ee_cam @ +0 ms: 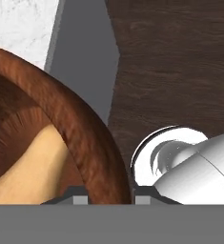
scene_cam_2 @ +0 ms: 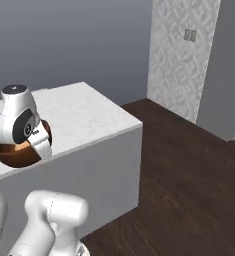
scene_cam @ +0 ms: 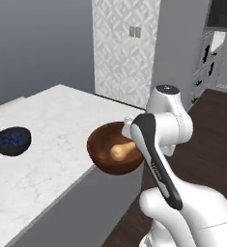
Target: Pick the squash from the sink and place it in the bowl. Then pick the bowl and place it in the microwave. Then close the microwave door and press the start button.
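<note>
The reddish-brown wooden bowl [scene_cam: 105, 153] hangs in the air just off the corner of the white marble counter [scene_cam: 52, 120]. The tan squash [scene_cam: 122, 150] lies inside it. In the hand view my gripper [ee_cam: 108, 196] is shut on the bowl's rim [ee_cam: 85, 138], one fingertip inside and one outside, and the squash [ee_cam: 32, 171] lies close below the rim. From the right base view the bowl [scene_cam_2: 10, 156] peeks out behind my arm, over the counter's near edge. The sink is out of view.
A small dark blue bowl [scene_cam: 11, 141] stands on the counter to the left. Dark wood floor [scene_cam_2: 189, 175] spreads right of the counter. A patterned wall with an outlet [scene_cam: 134, 32] stands behind, and pale cabinets [scene_cam: 211, 58] at the far right.
</note>
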{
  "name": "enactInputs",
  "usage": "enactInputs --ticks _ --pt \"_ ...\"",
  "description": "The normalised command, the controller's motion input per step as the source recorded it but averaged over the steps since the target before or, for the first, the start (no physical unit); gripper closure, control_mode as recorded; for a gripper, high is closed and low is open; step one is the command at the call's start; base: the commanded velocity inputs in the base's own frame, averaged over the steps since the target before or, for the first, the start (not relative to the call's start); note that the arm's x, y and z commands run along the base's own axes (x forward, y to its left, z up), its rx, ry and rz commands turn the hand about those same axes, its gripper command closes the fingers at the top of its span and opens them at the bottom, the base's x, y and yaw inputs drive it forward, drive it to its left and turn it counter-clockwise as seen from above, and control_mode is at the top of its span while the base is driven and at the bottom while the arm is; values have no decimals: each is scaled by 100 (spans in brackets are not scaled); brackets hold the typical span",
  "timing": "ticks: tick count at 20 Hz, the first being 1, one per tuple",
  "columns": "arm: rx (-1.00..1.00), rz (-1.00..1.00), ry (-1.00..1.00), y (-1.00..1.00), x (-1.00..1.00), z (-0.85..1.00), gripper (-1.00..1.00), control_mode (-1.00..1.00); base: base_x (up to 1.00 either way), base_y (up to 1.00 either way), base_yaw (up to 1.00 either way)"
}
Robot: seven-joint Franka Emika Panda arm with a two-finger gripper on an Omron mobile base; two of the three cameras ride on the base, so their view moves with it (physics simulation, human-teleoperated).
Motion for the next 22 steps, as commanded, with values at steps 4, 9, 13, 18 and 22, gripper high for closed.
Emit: enactInputs --ticks 4,9,13,18,22 --pt "0 0 0 0 0 0 100 100 4 -69 -68" --pt "0 0 0 0 0 0 100 100 29 -76 -63" --pt "0 0 0 0 0 0 100 100 64 -83 -51" --pt "0 0 0 0 0 0 100 100 97 -83 -35" --pt "0 0 0 0 0 0 100 100 100 -73 -24"
